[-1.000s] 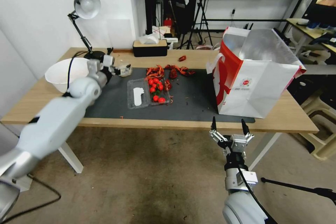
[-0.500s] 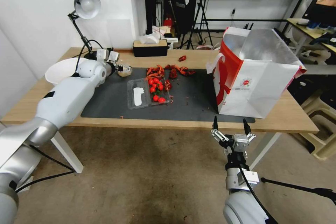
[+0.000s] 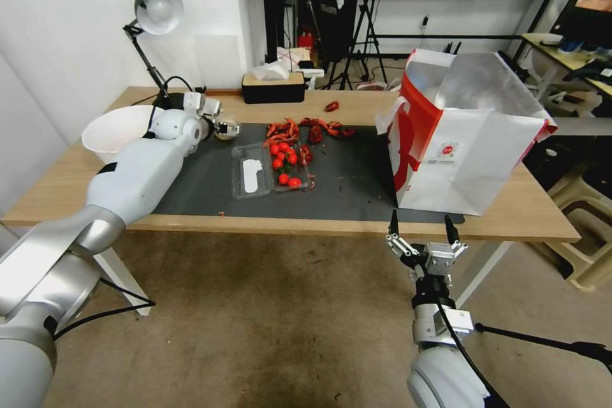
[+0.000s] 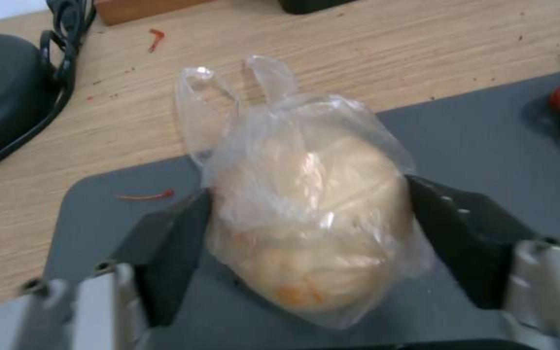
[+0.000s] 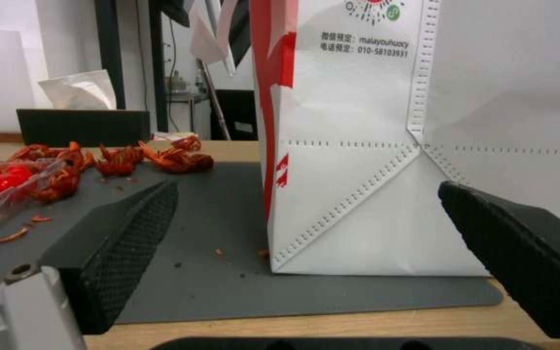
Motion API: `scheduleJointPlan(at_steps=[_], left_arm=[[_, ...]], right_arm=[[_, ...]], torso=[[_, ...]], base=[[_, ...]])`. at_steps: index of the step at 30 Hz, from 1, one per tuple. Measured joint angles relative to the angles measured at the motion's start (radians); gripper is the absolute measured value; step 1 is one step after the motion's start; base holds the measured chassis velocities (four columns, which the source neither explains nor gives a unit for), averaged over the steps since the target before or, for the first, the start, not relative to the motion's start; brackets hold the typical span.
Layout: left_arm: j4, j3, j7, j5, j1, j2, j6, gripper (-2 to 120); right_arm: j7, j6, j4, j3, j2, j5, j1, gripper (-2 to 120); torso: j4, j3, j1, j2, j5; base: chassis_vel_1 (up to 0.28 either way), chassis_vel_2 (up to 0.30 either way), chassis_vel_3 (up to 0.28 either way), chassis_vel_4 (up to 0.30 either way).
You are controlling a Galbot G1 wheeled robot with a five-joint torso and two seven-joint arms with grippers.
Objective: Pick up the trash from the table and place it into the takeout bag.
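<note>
Left gripper point(image 4: 306, 228) is closing around one plastic-wrapped bun point(image 4: 312, 214) over the mat point(image 3: 357, 178); right gripper point(image 3: 420, 229) hangs spread before one takeout bag point(image 3: 472, 146).

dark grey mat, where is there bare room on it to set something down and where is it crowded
Bare: the strip of dark grey mat between the clear plastic tray of cherry tomatoes and the white and red takeout bag, and the front edge below the tray. Crowded: the back edge with red crayfish shells, and the back left corner, where the left gripper brackets a plastic-wrapped beige lump.
</note>
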Motion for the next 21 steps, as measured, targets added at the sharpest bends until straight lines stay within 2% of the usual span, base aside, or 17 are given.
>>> scheduleJointPlan(at_steps=[4,6,8,9,13,14,16,18,21], left_arm=[[0.005,-0.004,0.004,0.023,0.001,-0.006,0.008,56],[0.005,-0.005,0.004,0.026,0.002,-0.007,0.011,53],[0.005,-0.007,0.005,0.032,0.005,-0.007,0.011,41],[0.005,-0.007,0.005,0.032,0.005,-0.007,0.011,41],[-0.003,-0.007,0.007,0.033,0.012,-0.001,-0.001,23],[-0.003,-0.007,0.007,0.033,0.012,-0.001,-0.001,23],[-0.006,-0.011,0.008,0.034,0.014,0.001,-0.01,13],[-0.007,-0.014,0.009,0.034,0.014,0.001,-0.02,11],[-0.045,-0.021,0.018,0.023,0.009,0.014,-0.073,3]], right_arm=[[0.001,0.0,0.0,0.001,0.0,0.0,-0.001,100],[0.002,0.0,0.0,0.002,0.0,0.0,-0.002,100],[0.002,0.0,0.0,0.003,0.0,0.0,-0.002,100],[0.002,0.0,0.0,0.003,0.0,0.0,-0.002,100],[0.002,0.0,0.0,0.003,0.001,0.0,-0.003,100],[0.002,0.0,0.0,0.003,0.001,0.0,-0.003,100],[0.002,0.0,-0.001,0.003,0.002,0.0,-0.002,100],[0.002,0.0,-0.001,0.003,0.002,0.0,-0.002,100],[0.002,-0.001,-0.001,0.003,0.002,0.0,0.0,100]], torso=[[-0.0001,0.0,0.0,0.0,0.0],[-0.0001,0.0,0.0,0.0,-0.0001],[-0.0001,0.0,0.0,0.0,0.0],[-0.0001,0.0,0.0,0.0,0.0],[-0.0001,0.0,0.0,0.0,-0.0002],[-0.0001,0.0,0.0,0.0,-0.0002],[0.0,0.0,0.0,0.0,-0.0004],[0.0,0.0,0.0,0.0,-0.0003],[0.0002,0.0,0.0,0.0,-0.0004]], base=[[0.0,0.0,0.0,0.0],[0.0,0.0,0.0,0.0],[0.0,0.0,0.0,0.0],[0.0,0.0,0.0,0.0],[0.0,0.0,0.0,0.0],[0.0,0.0,0.0,0.0],[0.0,0.0,0.0,0.0],[0.0,0.0,0.0,0.0],[0.0,0.0,0.0,0.0]])
